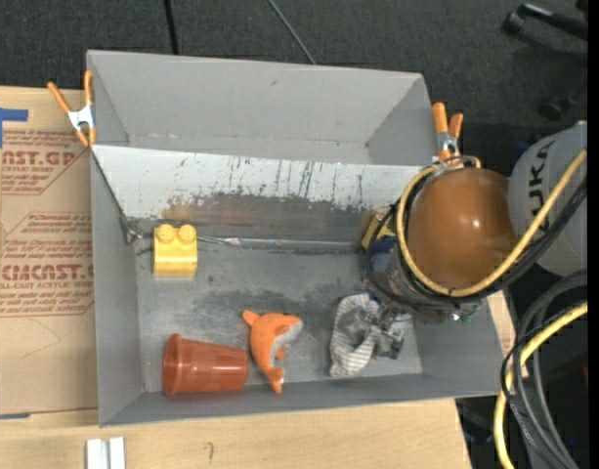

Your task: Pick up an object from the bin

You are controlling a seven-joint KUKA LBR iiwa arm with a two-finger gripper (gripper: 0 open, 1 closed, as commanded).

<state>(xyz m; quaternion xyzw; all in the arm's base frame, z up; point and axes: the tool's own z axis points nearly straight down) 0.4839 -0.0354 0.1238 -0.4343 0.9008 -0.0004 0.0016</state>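
- Tool (385,326) is down low in the bin, at about 4 o'clock on the bin floor. It hangs under a big round brown cover (453,225) on the arm, and a yellow cable (403,233) loops round that cover. The tool sits right at the upper right edge of the crumpled thing. I cannot tell if it is spread or pressed together. I also cannot tell if it is touching the crumpled thing.
- The bin (250,96) is grey metal with sloping walls. Its floor is scratched and rubbed, most of all near the back wall at 12 o'clock.
- An orange-red cup (203,364) lies on its side at about 7 o'clock. Its wide mouth points left.
- The crumpled thing (356,345) is grey and white, like a scrunched-up rag. It lies at about 4 o'clock, near the front wall and partly under the tool.
- An orange dolphin toy (270,340) with a white belly lies at 6 o'clock. It is just beside the cup and near the crumpled thing, with a gap on each side.
- A yellow block (175,250) with two bumps on top sits at about 10 o'clock, well apart from the rest.
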